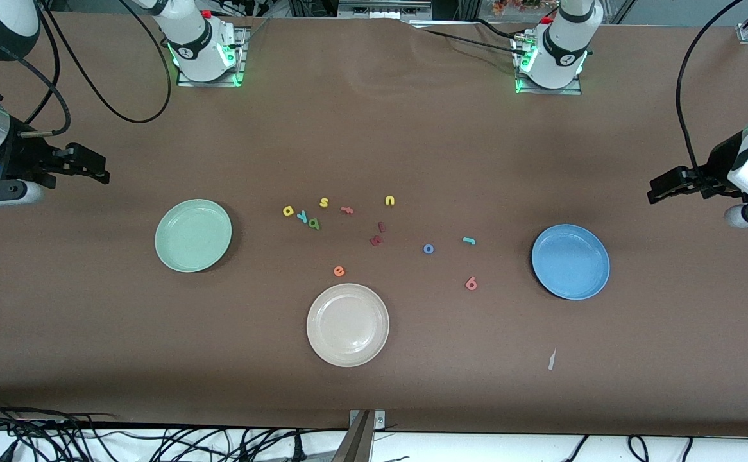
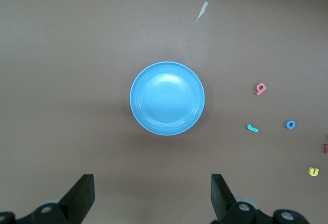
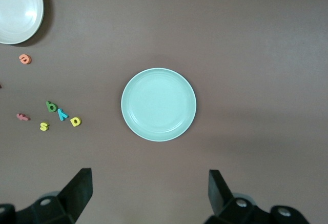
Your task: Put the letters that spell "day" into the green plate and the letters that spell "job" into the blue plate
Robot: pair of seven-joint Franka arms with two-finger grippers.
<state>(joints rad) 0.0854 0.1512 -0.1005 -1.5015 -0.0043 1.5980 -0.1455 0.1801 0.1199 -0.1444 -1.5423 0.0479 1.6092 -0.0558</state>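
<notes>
Here the brown table (image 1: 374, 141) carries three plates and a scatter of small toy letters; none of the letters lies in a plate. The green plate (image 1: 193, 235) sits toward the right arm's end, the blue plate (image 1: 570, 261) toward the left arm's end, and a cream-white plate (image 1: 348, 325) lies between them, nearer the front camera than either.

The letters for "day" cluster beside the green plate, on its side toward the table's middle: a yellow round-bowled letter (image 1: 288, 210), a teal "y" (image 1: 302, 217) just beside it, and a green round-bowled letter (image 1: 314, 223) touching or nearly touching the "y". The letters for "job" lie spread out beside the blue plate: the teal "j" (image 1: 469, 241), the blue "o" (image 1: 428, 249) near it, and the salmon-pink "b" (image 1: 471, 283) nearer the front camera than both.

Among them lie a yellow "s" (image 1: 324, 202), a pinkish-red "f" (image 1: 347, 210), a yellow "u" (image 1: 389, 201), two dark red letters (image 1: 378, 235) and an orange "e" (image 1: 339, 271).

The right gripper (image 3: 148, 190) hangs over the bare table at its own end, above the green plate's edge of the scene, jaws spread wide and holding nothing; the left gripper (image 2: 152, 193) waits likewise at its end near the blue plate, jaws wide and empty.
</notes>
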